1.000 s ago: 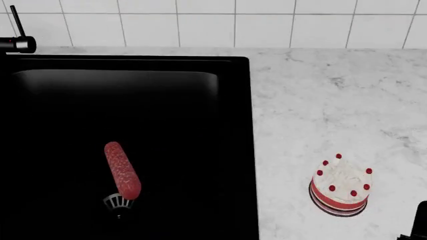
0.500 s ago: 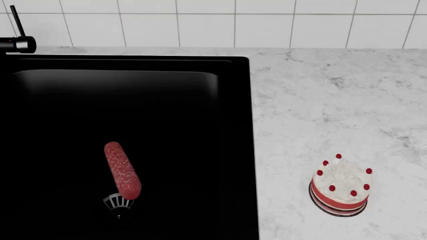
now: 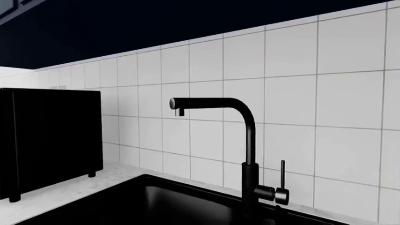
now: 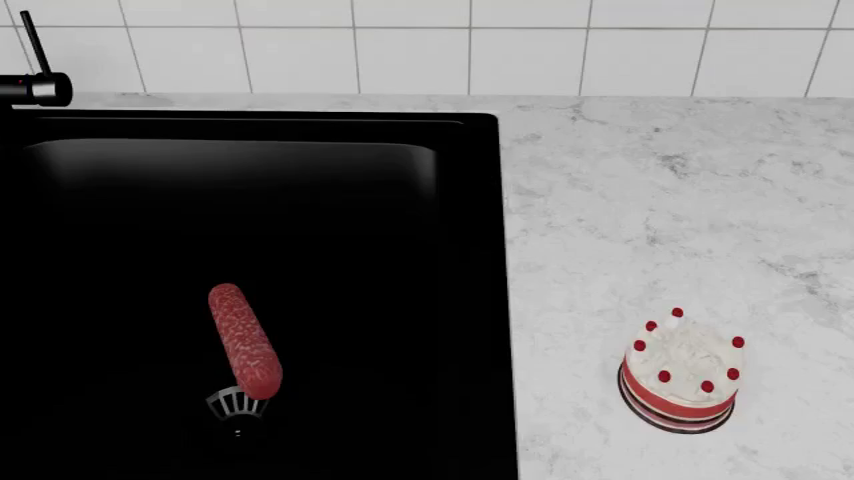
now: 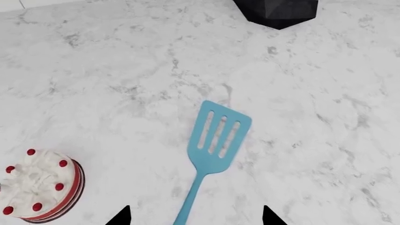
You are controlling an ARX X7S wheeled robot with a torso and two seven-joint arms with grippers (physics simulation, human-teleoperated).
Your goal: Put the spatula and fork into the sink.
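The right gripper is hanging above the blue spatula, which is lying flat on the white marble counter, well apart from the sink. Only the two dark fingertips are showing at the rim of the right wrist view, set wide apart and straddling the spatula's thin handle, holding nothing. The slotted blade is pointing away from the gripper toward a black object further along the counter, and the small cake is sitting near the handle, to one side.

To do the pickup well, I judge the arm should be dropping straight down with the handle centred between the jaws, closing across the narrow handle rather than the broad blade, and keeping clear of the cake.

The head view is showing the sink's right basin, with a red sausage resting over the drain; the fork is not visible there or anywhere else, and neither arm is in that view. The left wrist camera is looking level at the black faucet and a black appliance by the tiled wall, so the left jaws are out of sight.
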